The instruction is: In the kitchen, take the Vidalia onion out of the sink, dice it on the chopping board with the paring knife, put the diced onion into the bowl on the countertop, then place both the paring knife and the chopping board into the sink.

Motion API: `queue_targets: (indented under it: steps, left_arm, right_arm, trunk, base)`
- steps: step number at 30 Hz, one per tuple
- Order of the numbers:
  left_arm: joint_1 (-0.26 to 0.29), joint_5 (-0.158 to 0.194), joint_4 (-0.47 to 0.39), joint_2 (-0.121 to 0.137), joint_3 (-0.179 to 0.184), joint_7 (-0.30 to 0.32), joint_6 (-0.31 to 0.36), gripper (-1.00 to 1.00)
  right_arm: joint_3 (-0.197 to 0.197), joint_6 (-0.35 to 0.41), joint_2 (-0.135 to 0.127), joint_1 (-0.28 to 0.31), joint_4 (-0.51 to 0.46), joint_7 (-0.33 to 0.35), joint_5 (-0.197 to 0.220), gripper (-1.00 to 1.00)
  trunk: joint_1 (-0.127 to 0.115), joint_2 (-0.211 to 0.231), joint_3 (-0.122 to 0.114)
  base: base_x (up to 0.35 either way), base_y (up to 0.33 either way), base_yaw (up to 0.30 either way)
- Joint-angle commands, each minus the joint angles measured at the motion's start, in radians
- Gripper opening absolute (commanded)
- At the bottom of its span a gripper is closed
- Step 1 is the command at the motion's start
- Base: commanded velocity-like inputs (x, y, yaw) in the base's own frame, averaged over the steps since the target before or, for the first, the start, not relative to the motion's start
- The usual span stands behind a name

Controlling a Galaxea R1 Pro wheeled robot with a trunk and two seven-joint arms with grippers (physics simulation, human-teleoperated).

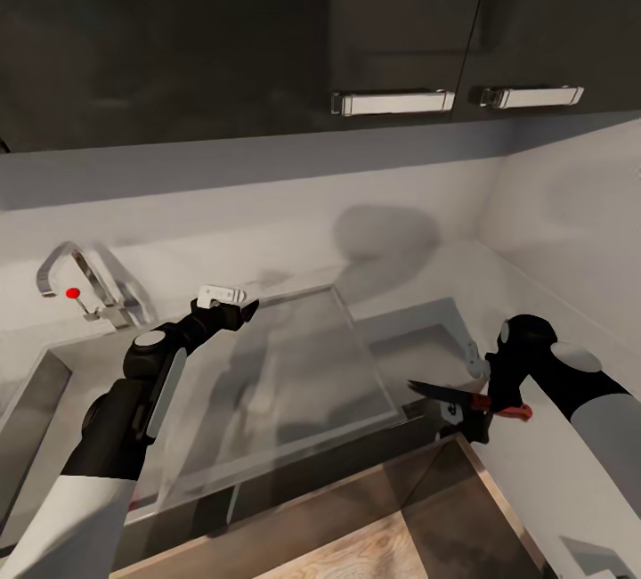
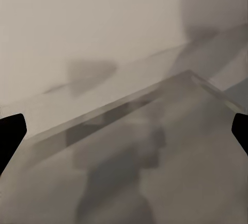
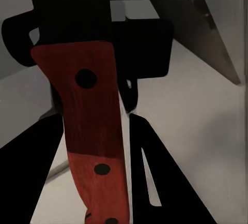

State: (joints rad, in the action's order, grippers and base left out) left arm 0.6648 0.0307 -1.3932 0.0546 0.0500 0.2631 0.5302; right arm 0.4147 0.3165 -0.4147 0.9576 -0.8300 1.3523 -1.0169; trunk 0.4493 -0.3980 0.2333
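At the far left of your head view the curved chrome faucet (image 1: 76,281) with its red dot stands behind the sink (image 1: 40,392), whose steel basin drops away beside your left arm. Just right of that, your left gripper (image 1: 239,303) hangs above the flat clear board (image 1: 303,374), near its back edge. Its fingers are spread apart and hold nothing; in the left wrist view the two dark fingertips (image 2: 10,136) sit at opposite edges of the picture with bare board (image 2: 170,146) between them, and the arm's shadow falls across the board.

Moving right, the grey countertop (image 1: 418,330) runs on past the board to the corner of the pale wall, under dark upper cabinets with two chrome handles (image 1: 392,102).

At the right, your right gripper (image 1: 481,410) is clamped on the paring knife (image 1: 450,394). It grips the reddish handle, and the short dark blade points left toward the board, roughly level, in the air above the counter's front edge. The right wrist view shows that handle (image 3: 90,131) up close (red wood with dark rivets) pinched between the black fingers, with the countertop (image 3: 196,131) below it.

Along the bottom of the head view lies a brown wooden surface with visible grain (image 1: 356,552); you cannot tell from here what it is.
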Motion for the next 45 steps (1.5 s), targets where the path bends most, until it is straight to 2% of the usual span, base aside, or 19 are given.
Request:
queue_targets:
  steps: [1,18,30,35,36,40,45]
  left_arm:
    - [0.001,0.003,-0.001,0.001,0.001,0.001,0.006,1.0]
    - [0.001,0.003,-0.002,0.001,0.001,0.001,0.006,1.0]
    - [0.001,0.003,-0.003,0.001,0.001,0.001,0.007,1.0]
    - [0.001,0.003,-0.003,0.001,0.001,0.001,0.007,1.0]
    - [0.001,0.003,-0.003,0.001,0.001,0.001,0.007,1.0]
    - [0.001,0.003,-0.003,0.001,0.0,0.004,0.017,1.0]
    - [0.001,0.003,-0.008,0.002,-0.001,0.039,0.042,1.0]
  right_arm:
    - [0.004,0.012,-0.001,0.001,-0.001,0.004,0.0,-1.0]
    - [0.003,0.01,-0.001,0.001,-0.003,0.001,0.0,-1.0]
    - [-0.004,0.012,0.0,0.001,-0.013,-0.048,0.001,-1.0]
    - [-0.007,0.015,0.001,0.001,-0.017,-0.164,0.001,-1.0]
    - [-0.009,0.015,0.001,0.001,-0.017,-0.208,0.001,-1.0]
    - [-0.01,0.015,0.001,0.001,-0.021,-0.262,0.002,-1.0]
    - [-0.012,0.017,0.001,0.001,-0.052,-0.323,0.003,-1.0]
  trunk:
    - [0.001,-0.002,0.001]
    - [0.001,-0.002,-0.027]
    - [0.001,-0.002,-0.046]
    - [0.001,-0.002,-0.055]
    - [0.001,-0.002,-0.056]
    - [0.001,-0.002,-0.063]
    - [0.001,-0.002,-0.071]
  base:
    - [0.0,0.0,0.0]
    - [0.0,0.0,0.0]
    - [-0.013,0.0,0.0]
    - [-0.262,0.088,0.0]
    - [-0.31,0.122,0.0]
    - [-0.314,0.13,0.0]
    - [-0.318,0.137,0.0]
